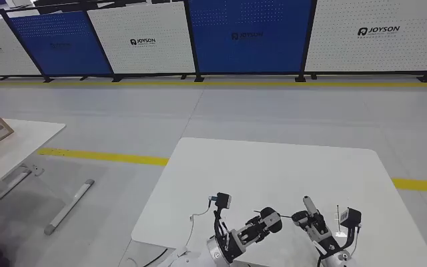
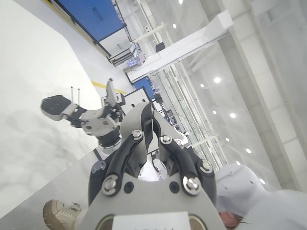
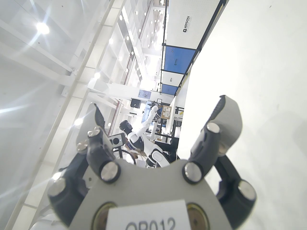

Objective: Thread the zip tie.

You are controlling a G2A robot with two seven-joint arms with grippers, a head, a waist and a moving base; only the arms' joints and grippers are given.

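— Closest to us is the left gripper (image 2: pixel 152 111). What is it doing?
— Its two grey fingers are pressed together, tip to tip. They pinch a thin black strip between their pads. That strip is the zip tie (image 2: pixel 152 126).
— How does the zip tie sit?
— From the left wrist we see it edge on, like a dark line running up between the pads to the tips. From the top, a thin dark bit pokes out of the fingertips and points across at the other arm.
— And the right gripper (image 3: pixel 160 102)?
— Its fingers are spread wide apart, like a big V. In the left wrist view, one finger has its black ridged pad turned our way. The other finger sticks up, thin and pointy.
— Are the two grippers close?
— They are near each other but not touching. Both hang over the white table (image 1: pixel 267 167), at the edge next to the robot.
— Does the zip tie touch the right gripper?
— I cannot tell. It is too thin and small from the top.
— What is behind?
— Grey floor (image 1: pixel 300 113) with a yellow line (image 1: pixel 100 157), and a row of blue and white panels (image 1: pixel 247 33) standing far back.
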